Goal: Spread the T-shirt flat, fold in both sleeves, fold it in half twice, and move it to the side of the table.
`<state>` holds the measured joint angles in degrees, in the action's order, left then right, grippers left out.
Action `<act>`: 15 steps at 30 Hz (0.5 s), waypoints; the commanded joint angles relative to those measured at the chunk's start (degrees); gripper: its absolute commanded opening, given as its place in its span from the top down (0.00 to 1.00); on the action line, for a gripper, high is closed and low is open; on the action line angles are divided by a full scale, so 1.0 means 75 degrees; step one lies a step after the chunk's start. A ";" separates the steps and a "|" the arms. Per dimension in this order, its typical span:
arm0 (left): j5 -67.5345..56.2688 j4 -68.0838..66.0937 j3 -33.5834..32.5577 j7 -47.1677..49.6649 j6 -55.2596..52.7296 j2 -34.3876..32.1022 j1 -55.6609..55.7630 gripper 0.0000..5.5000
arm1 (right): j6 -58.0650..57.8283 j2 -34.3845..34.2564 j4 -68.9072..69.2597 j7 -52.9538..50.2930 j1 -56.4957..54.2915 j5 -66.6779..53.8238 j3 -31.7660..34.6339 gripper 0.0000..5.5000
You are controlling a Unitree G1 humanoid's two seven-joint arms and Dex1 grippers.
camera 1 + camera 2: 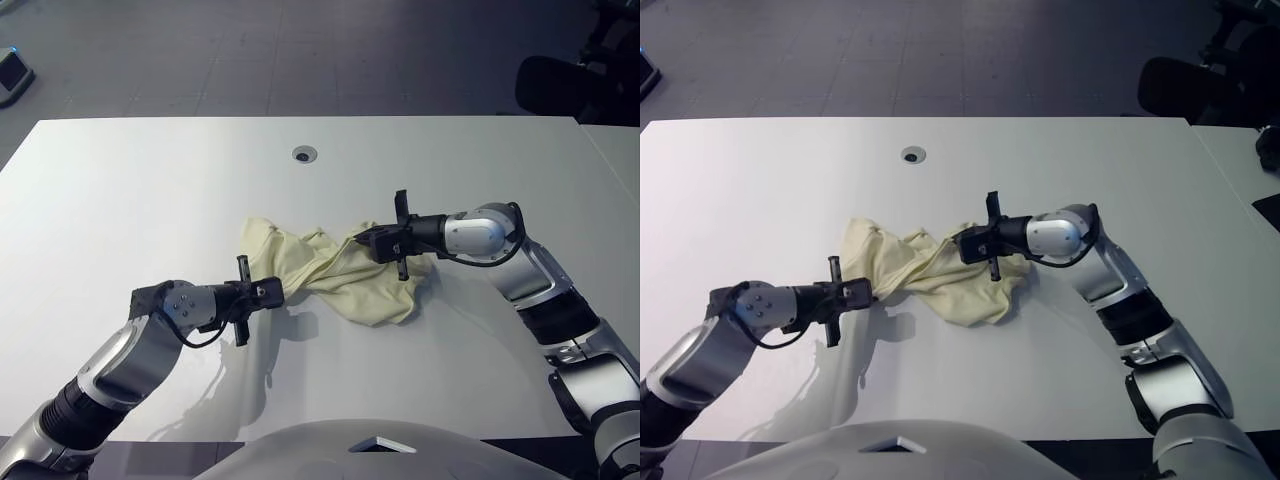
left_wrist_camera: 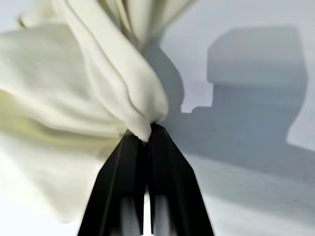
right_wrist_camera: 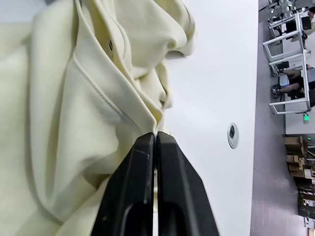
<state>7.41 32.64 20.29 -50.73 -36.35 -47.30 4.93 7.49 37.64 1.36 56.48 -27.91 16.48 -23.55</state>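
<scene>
Lying crumpled near the middle of the table (image 1: 130, 190): T-shirt (image 1: 345, 278), pale yellow, 1 pc., bunched in deep folds, not yet flat. Part of the cloth is drawn into a twisted strand running toward the robot's left; the rest sits heaped on the tabletop w/ a looser lobe at the right-front. Left gripper (image 1: 279, 291): fingers (image 2: 123, 182) pressed together, pinching the tip of that strand, cloth gathered to a point at the fingertips; gripper low over the table, front-left of the heap. Right gripper (image 1: 360, 239): fingers (image 3: 140, 187) closed tight on a hemmed edge at the far-right side of the heap, w/ fabric fanning out from the pinch. The grippers are on opposite sides of the garment, w/ the shirt between them. Table: white, plain top. Cable hole (image 1: 304, 154): round, w/ grey ring, set in the top beyond the shirt, well apart from it. Floor behind: grey tiles. Black chair (image 1: 565, 85) past the far-right corner.
</scene>
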 commanded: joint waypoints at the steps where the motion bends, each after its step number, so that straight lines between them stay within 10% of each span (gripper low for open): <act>1: -0.0351 -0.0750 -0.0532 -0.0030 0.0051 0.0341 0.1382 0.99 | -0.0051 0.0074 -0.0364 -0.0291 -0.0373 0.0082 0.0375 1.00; 8: -0.0338 -0.3350 -0.0581 -0.0273 0.1026 0.0665 0.4108 0.99 | -0.0023 -0.0426 -0.2525 -0.1292 -0.2260 0.0094 0.0933 1.00; 15: 0.1120 -0.9872 0.0202 0.1162 0.3630 0.2095 0.8054 0.99 | 0.0892 -0.1462 -0.7479 -0.3378 -0.5569 0.0817 0.0689 1.00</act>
<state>10.05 -18.56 19.63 -49.86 -17.35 -37.54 50.45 11.29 30.41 -38.07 39.64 -57.07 18.89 -17.60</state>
